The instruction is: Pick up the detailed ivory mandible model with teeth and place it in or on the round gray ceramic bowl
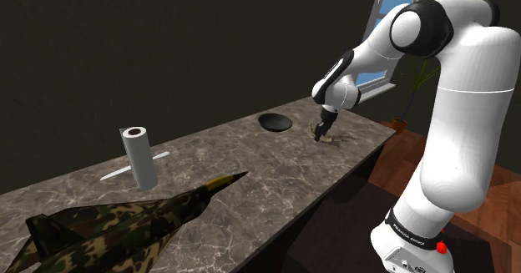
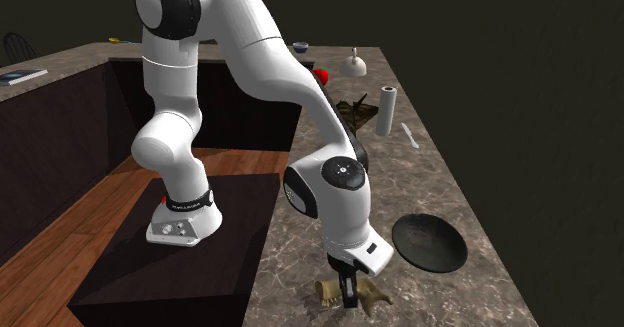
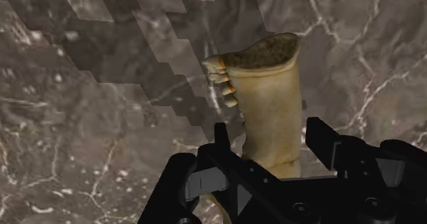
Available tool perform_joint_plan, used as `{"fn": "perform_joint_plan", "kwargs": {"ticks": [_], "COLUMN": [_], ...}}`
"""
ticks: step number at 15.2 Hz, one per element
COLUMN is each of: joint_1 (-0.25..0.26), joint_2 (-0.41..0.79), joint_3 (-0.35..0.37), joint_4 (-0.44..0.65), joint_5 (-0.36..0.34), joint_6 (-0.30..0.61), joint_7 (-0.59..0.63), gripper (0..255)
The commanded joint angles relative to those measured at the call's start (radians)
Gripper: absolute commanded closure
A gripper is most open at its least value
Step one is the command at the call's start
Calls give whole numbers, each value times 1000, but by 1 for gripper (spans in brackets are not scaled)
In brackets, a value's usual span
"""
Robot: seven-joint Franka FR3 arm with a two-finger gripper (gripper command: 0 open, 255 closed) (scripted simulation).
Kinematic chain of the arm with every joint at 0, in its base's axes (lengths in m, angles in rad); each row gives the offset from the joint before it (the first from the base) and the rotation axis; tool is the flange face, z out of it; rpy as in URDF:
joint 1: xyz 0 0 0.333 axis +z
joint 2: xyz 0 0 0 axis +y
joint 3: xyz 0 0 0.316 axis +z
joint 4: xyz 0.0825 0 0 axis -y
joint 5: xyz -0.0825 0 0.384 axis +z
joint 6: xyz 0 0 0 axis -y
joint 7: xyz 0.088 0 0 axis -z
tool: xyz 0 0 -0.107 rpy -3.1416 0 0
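The ivory mandible model [image 3: 270, 99], with a row of teeth along one edge, lies on the marble counter [image 1: 250, 171] near the counter's far end. My black gripper [image 3: 270, 144] is lowered over it, open, with one finger on each side of an upright branch of the jaw and a small gap to each. In the shoulder view the gripper [image 1: 323, 133] touches down at the mandible [image 1: 334, 140], just right of the dark round bowl [image 1: 275, 122]. In the second exterior view the mandible [image 2: 370, 295] sits under the gripper [image 2: 349, 297], with the bowl [image 2: 429, 243] close by on its right.
A white upright roll [image 1: 139, 156] and a flat white utensil [image 1: 134, 167] stand mid-counter. A camouflaged jet model [image 1: 125, 225] lies at the near end. The counter edge drops to a wooden floor [image 1: 401, 159] beside the gripper.
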Motion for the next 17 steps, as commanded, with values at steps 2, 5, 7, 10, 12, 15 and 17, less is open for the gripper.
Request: {"fn": "perform_joint_plan", "kwargs": {"ticks": [2,5,7,10,12,15,17], "joint_1": [0,-4,-6,8,20,36,45], "joint_2": [3,8,6,-12,-40,-81,-109], "joint_3": [2,4,3,-8,-26,-49,-62], "joint_4": [0,6,2,-2,-3,-3,-1], "joint_5": [2,6,6,-17,-53,-106,-141], "joint_6": [-1,-3,-1,-11,-30,-60,-81], "joint_7": [-1,-6,-10,13,40,80,106], "gripper": [255,255,255,255,255,255,255]}}
